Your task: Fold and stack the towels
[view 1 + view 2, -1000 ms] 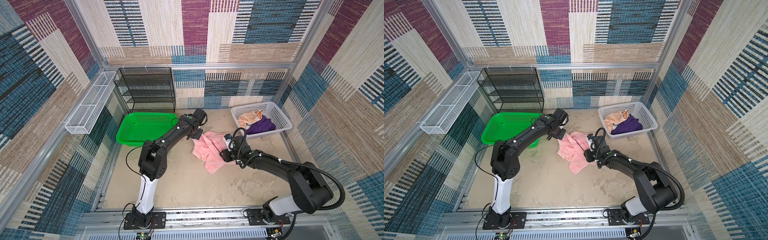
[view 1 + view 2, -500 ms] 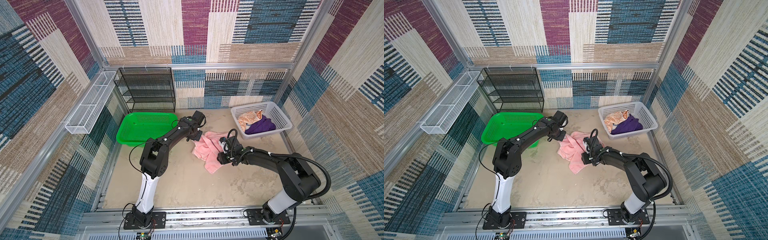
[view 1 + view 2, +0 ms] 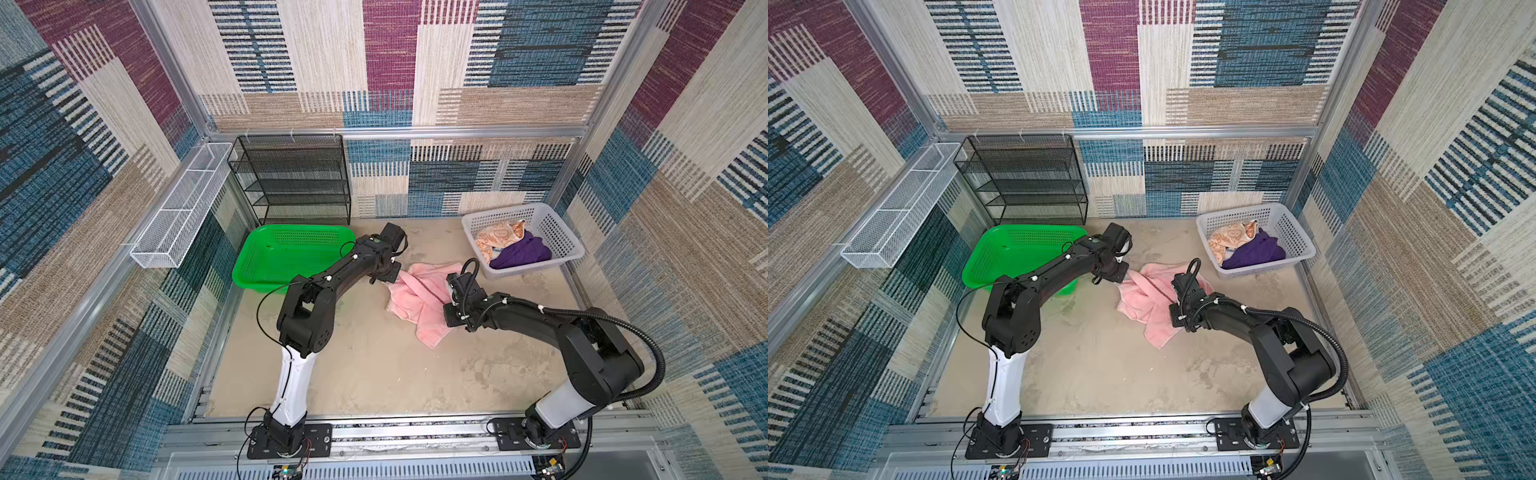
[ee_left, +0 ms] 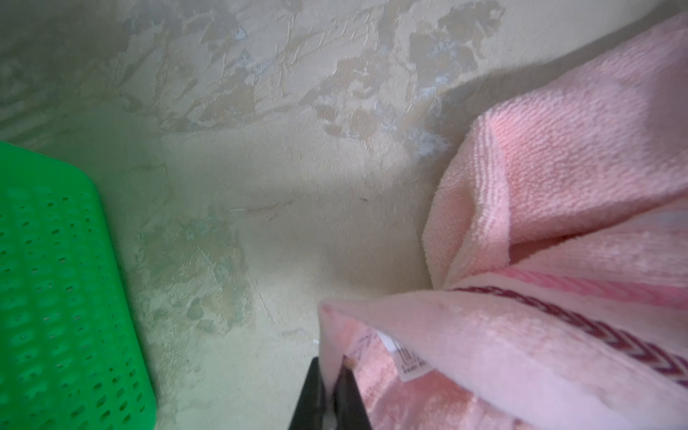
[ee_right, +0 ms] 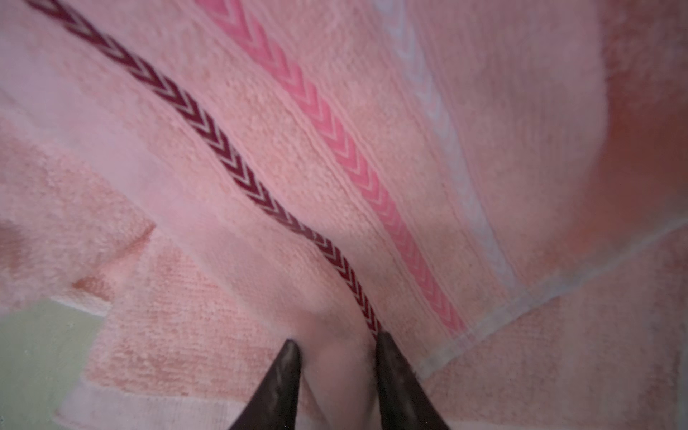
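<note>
Three towels are in view: one pink towel (image 3: pixel 419 299) crumpled mid-table, and one orange patterned towel (image 3: pixel 494 239) and one dark purple towel (image 3: pixel 521 255) at far right. Two plastic baskets sit on the one table (image 3: pixel 374 374): a green basket (image 3: pixel 286 257) at far left and a white basket (image 3: pixel 557 232) at far right. Two robot arms reach in from the near edge, the left arm (image 3: pixel 332 278) and the right arm (image 3: pixel 532 316). One black mesh shelf rack (image 3: pixel 295 183) stands at the far wall, and one white wire tray (image 3: pixel 174 224) hangs on the left wall.
</note>
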You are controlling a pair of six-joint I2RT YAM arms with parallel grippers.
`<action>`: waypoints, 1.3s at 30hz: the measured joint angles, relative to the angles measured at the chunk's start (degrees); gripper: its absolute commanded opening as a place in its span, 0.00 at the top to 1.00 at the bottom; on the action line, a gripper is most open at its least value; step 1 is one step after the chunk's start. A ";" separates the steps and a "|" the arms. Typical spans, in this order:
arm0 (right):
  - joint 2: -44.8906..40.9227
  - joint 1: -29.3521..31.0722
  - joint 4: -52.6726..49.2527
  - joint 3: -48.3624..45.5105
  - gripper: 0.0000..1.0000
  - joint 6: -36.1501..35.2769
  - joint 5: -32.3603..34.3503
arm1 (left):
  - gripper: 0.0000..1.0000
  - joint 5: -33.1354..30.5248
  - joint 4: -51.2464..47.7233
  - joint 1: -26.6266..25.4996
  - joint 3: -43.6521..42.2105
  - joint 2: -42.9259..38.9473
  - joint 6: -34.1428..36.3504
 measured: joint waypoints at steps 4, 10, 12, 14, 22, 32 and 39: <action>-0.04 -0.11 -0.37 0.00 0.64 0.52 1.70 | 1.00 0.76 0.28 0.09 -0.31 -0.33 -0.02; 0.72 -0.44 -1.05 0.00 0.69 0.96 4.24 | 1.00 0.83 0.39 0.07 -0.44 -0.74 -0.02; 0.76 -0.63 -1.27 0.00 0.72 0.96 4.70 | 1.00 0.85 0.44 0.07 -0.46 -0.85 -0.02; 0.70 -0.96 -1.38 0.00 0.85 0.92 5.09 | 1.00 0.87 0.48 0.09 -0.48 -0.94 -0.02; -0.20 -3.63 -1.01 -0.13 1.00 0.44 5.95 | 1.00 1.33 0.59 0.09 -0.52 -1.07 -0.15; -4.39 -4.33 -1.42 6.71 1.00 -3.37 7.41 | 1.00 4.66 2.27 0.09 -2.49 -5.92 -0.20; -7.45 -5.81 -2.27 16.79 1.00 -6.91 10.47 | 1.00 5.77 3.39 0.09 -0.98 -12.68 -0.15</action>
